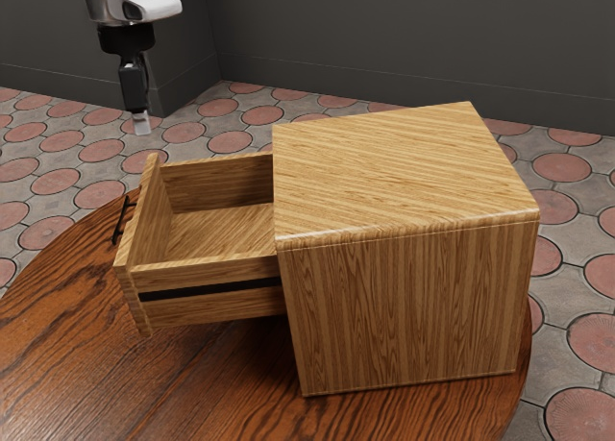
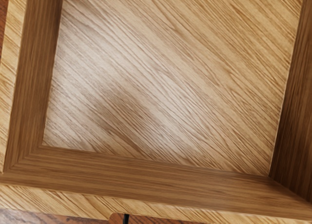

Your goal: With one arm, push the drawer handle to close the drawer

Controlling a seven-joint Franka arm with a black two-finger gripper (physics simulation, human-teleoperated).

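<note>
Jutting above wooden table [image 1: 58,335]: drawer [image 1: 207,270]

room above drawer [image 1: 216,232], walls [image 1: 216,182] around it, cabinet [image 1: 408,306] blocking inner end

arm [image 1: 106,1]: cut off, exterior view's top | handle [image 2: 126,219]: cut off, wrist view's edge | drawer [image 1: 207,309]: rear hidden, exterior view

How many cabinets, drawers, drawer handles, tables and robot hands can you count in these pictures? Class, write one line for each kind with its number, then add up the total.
Cabinet: 1
Drawer: 1
Drawer handle: 1
Table: 1
Robot hand: 1
Total: 5
</note>
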